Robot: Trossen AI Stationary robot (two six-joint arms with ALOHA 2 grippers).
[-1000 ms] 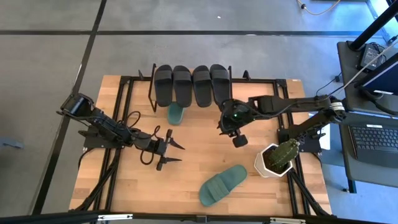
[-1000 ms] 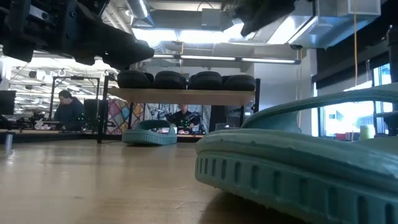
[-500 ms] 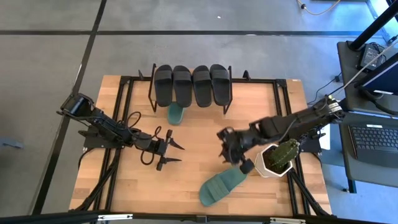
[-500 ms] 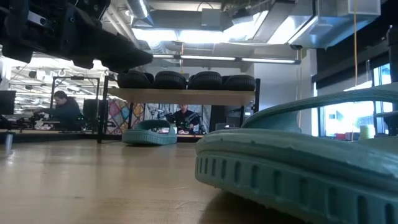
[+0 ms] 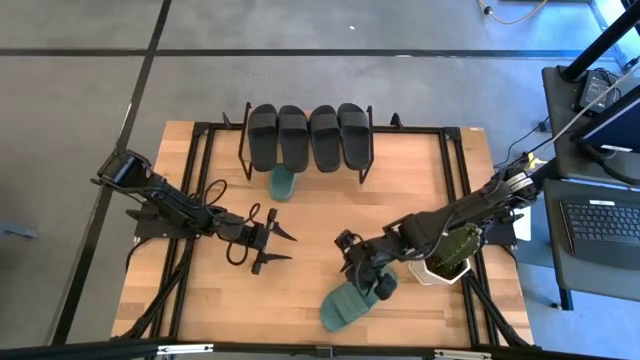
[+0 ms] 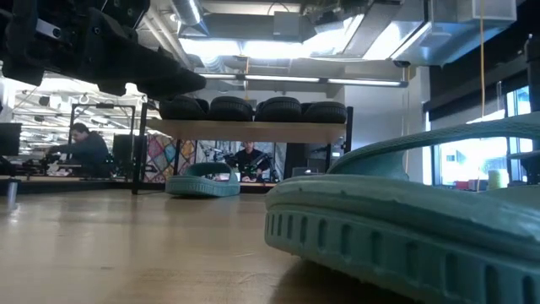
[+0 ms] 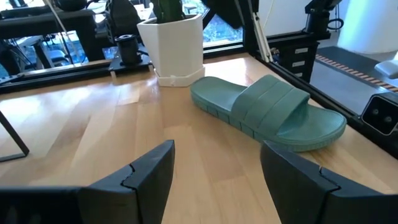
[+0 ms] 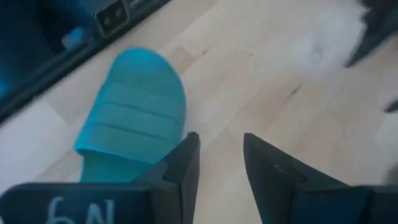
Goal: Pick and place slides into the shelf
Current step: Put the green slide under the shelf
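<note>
One teal-green slide (image 5: pixel 357 297) lies sole-down on the table near its near edge; it also shows in the left wrist view (image 7: pixel 267 109) and fills the low view's foreground (image 6: pixel 405 228). My right gripper (image 5: pixel 352 268) hovers open by this slide's far side, and the slide's strap (image 8: pixel 134 121) sits just beside the fingers. My left gripper (image 5: pixel 283 247) waits open at mid-table, pointing at the slide. Several black slides (image 5: pixel 310 135) sit on top of the shelf (image 6: pixel 253 129). A second teal slide (image 5: pixel 283 183) lies on the table under the shelf.
A white pot with a green plant (image 5: pixel 442 255) stands just right of the right gripper, close to the teal slide. Black frame bars run along the table's left and right sides. Bare wood lies between the two grippers. People sit in the room beyond the table.
My right gripper has swung from beside the shelf toward the table's near edge and downward, ending over the teal slide near the pot. The slide has stayed where it was.
</note>
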